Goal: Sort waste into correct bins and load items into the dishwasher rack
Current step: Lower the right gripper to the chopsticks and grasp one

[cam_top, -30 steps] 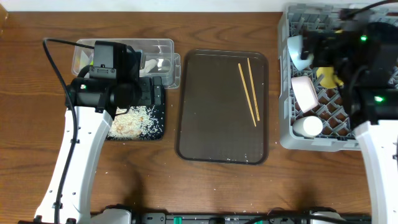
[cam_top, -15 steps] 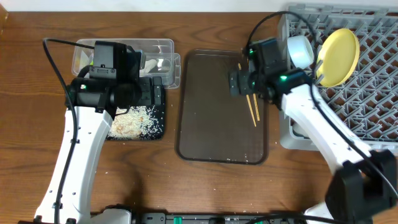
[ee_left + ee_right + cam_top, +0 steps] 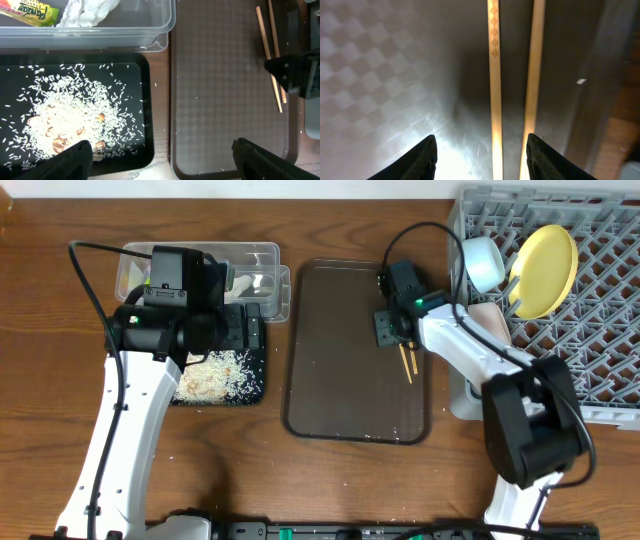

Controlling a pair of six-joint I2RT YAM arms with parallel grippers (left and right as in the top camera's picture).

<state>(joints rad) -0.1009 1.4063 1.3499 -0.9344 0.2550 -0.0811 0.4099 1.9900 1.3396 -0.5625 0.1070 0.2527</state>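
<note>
Two wooden chopsticks (image 3: 407, 363) lie on the brown serving tray (image 3: 340, 380). My right gripper (image 3: 393, 328) is open and low over them; in the right wrist view its fingers (image 3: 482, 152) straddle both sticks (image 3: 493, 75). My left gripper (image 3: 235, 330) is open and empty above the black tray (image 3: 252, 387), which holds rice scraps (image 3: 75, 115). The clear container (image 3: 270, 250) holds the yellow-green wrapper (image 3: 32, 11) and white paper (image 3: 87, 10). The yellow plate (image 3: 545, 270) and light-blue bowl (image 3: 482, 262) stand in the grey rack (image 3: 600, 360). The white cup is hidden.
The rack fills the right side, right beside the brown tray's right edge. A few rice grains lie on the wooden table (image 3: 200, 450) in front of the black tray. The black tray and clear container sit one behind the other at the left.
My right arm has swung from the rack over to the brown tray and come down onto the chopsticks. The left arm has not moved.
</note>
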